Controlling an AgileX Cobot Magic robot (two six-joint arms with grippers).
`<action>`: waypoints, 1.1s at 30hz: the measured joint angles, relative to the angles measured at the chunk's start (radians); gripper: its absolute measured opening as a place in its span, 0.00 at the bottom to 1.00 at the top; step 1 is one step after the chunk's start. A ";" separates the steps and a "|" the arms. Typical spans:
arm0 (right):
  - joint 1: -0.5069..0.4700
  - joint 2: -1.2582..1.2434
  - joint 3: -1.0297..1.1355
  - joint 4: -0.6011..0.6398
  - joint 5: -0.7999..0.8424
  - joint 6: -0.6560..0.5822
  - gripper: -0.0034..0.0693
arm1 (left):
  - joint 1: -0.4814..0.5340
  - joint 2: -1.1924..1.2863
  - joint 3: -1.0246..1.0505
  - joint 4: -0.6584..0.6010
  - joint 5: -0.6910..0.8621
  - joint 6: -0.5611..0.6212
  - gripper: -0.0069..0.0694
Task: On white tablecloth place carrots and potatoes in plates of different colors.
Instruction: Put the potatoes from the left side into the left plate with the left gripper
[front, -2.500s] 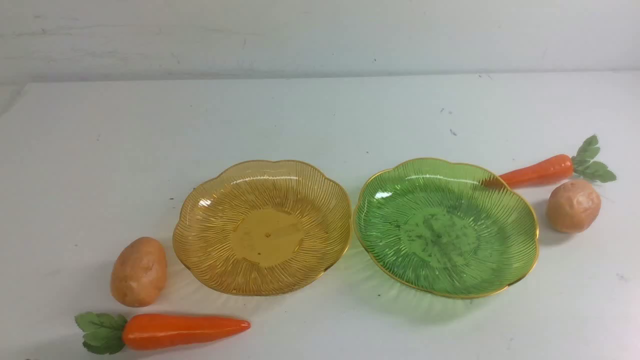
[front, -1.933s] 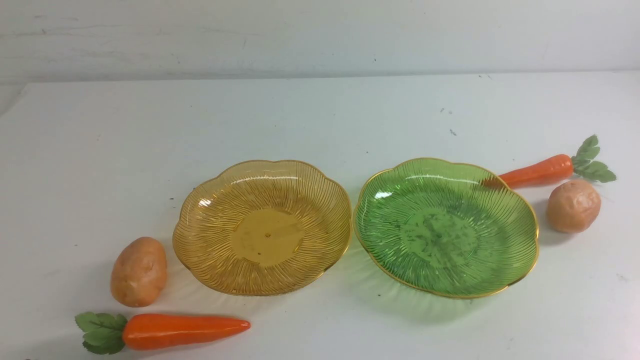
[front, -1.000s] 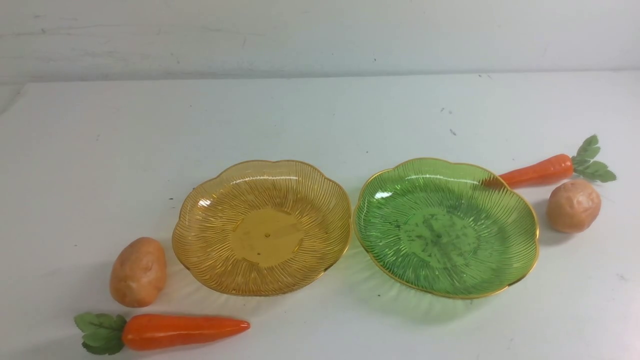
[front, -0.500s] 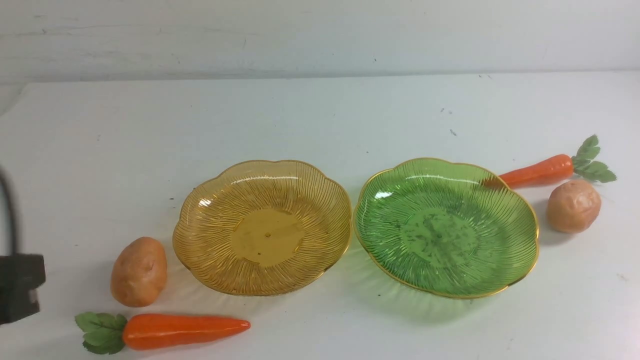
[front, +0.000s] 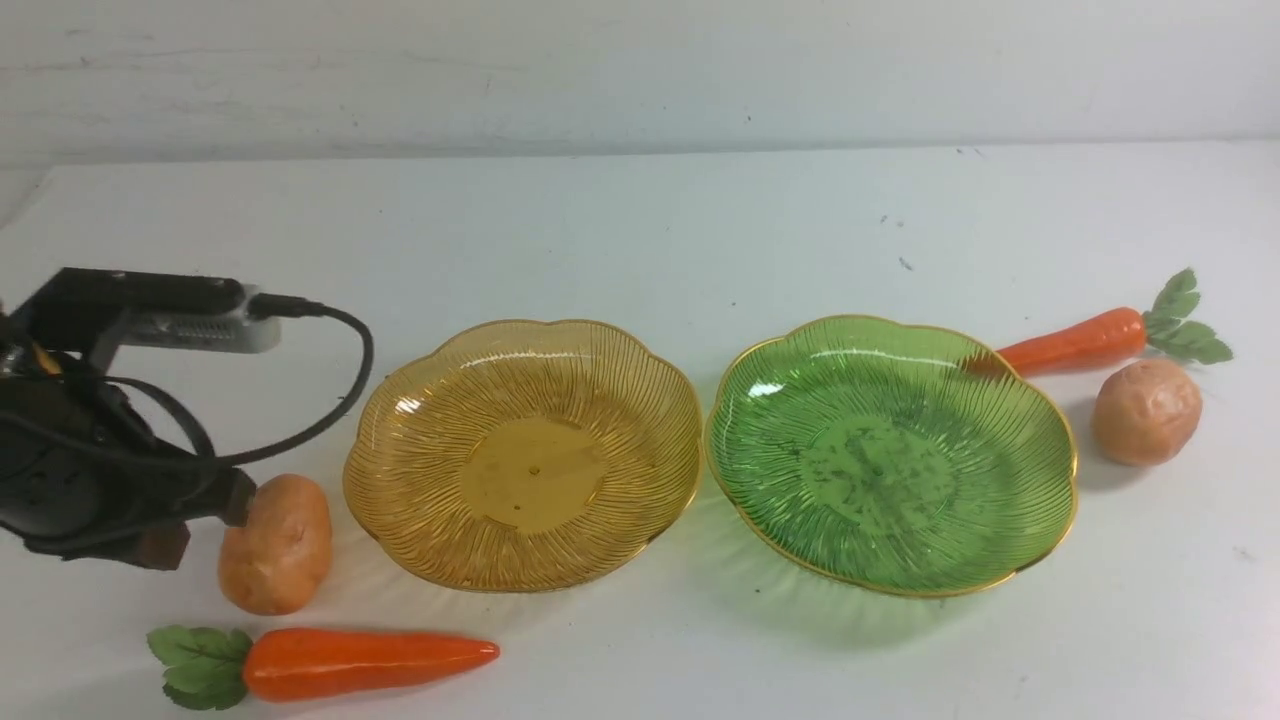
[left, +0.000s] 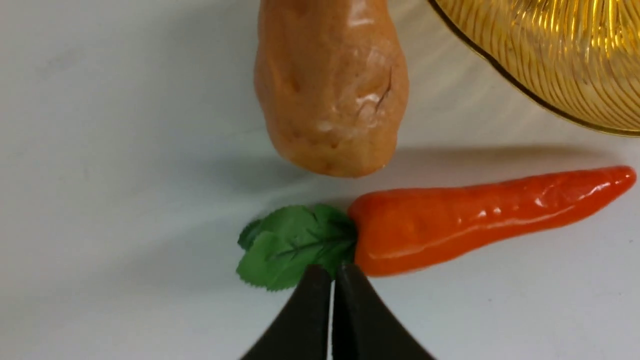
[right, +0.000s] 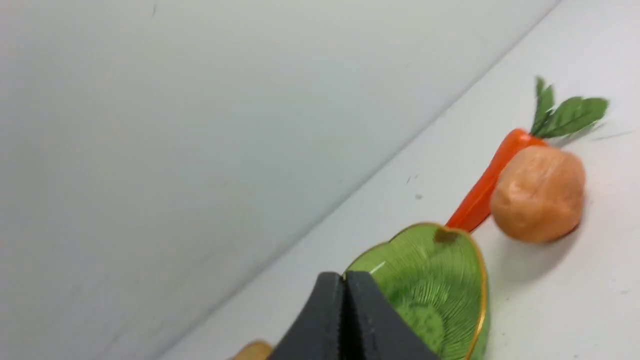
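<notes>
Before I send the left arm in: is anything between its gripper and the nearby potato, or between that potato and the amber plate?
Nothing visible blocks either stretch. The left gripper, shut, hovers by the left potato; only bare cloth separates that potato from the amber plate.

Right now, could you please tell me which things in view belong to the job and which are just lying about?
Part of the job:
- amber plate
- green plate
- two carrots
- two potatoes
- white tablecloth

Just lying about:
- nothing that I can see
</notes>
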 joint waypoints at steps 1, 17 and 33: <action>0.000 0.028 -0.049 -0.006 0.051 -0.031 0.03 | 0.000 0.027 -0.001 -0.006 -0.013 0.012 0.09; 0.000 0.634 -0.576 -0.179 0.636 -0.330 0.03 | 0.000 0.136 -0.006 -0.075 -0.290 0.254 0.42; 0.000 0.637 -0.577 -0.170 0.635 -0.380 0.03 | 0.000 0.370 -0.006 -0.071 -0.358 0.216 0.93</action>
